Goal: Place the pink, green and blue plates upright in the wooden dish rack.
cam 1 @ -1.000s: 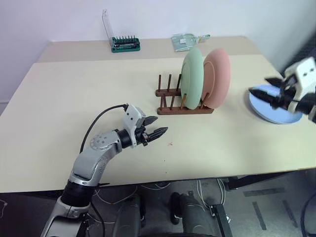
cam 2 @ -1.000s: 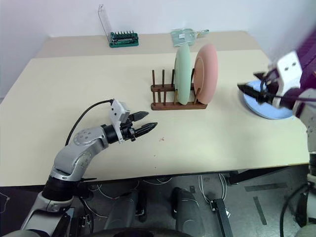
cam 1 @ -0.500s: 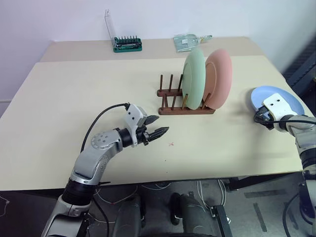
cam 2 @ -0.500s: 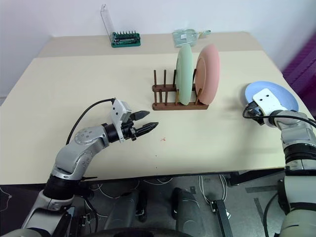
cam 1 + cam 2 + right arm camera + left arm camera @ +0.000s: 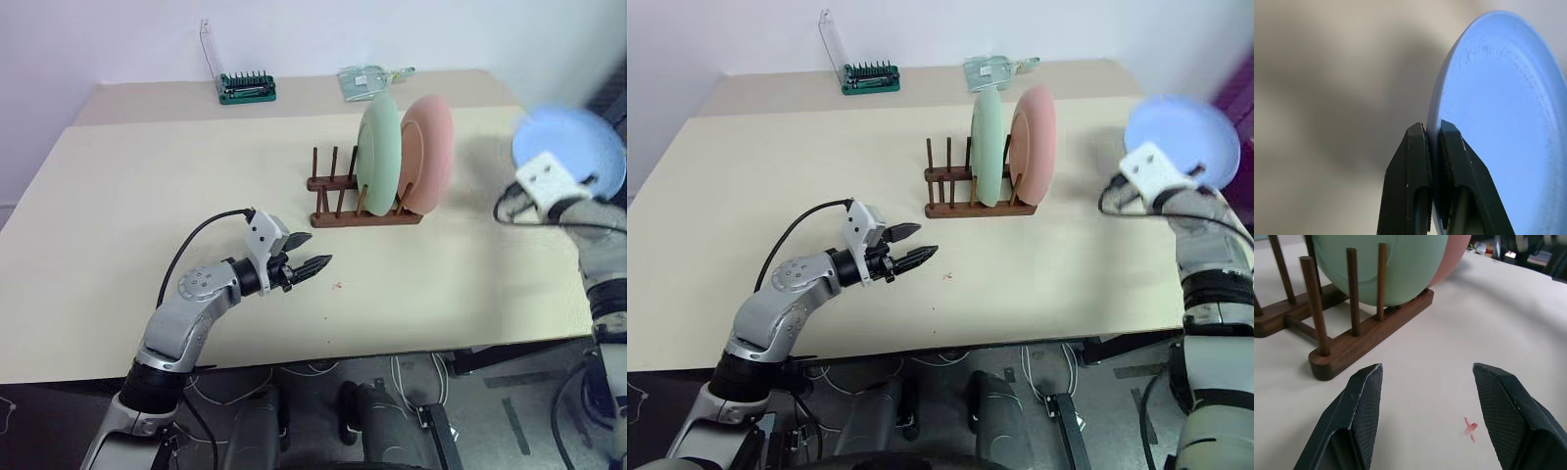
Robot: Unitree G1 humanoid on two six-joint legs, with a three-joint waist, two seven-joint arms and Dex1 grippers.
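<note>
Lifted off the table [image 5: 118,196] since a second ago: blue plate [image 5: 578,147], rim pinched in right gripper [image 5: 1434,137] beside the table's right edge, well apart from wooden dish rack [image 5: 338,211] holding green plate [image 5: 379,152] and pink plate [image 5: 428,147]; left gripper [image 5: 1427,396] spread, empty.

You have a wide beige counter [image 5: 147,196] before you, with a seam running left to right across its far part. Behind it stands a plain pale wall [image 5: 294,34], evenly lit. At the far edge sits a green bit holder [image 5: 247,90] with its clear lid raised, and to its right lies a clear packet [image 5: 370,80]. A small red mark [image 5: 1470,427] shows on the counter near its middle. Under the near edge you see a dark floor [image 5: 509,411] with pale cables [image 5: 402,377] lying on it
</note>
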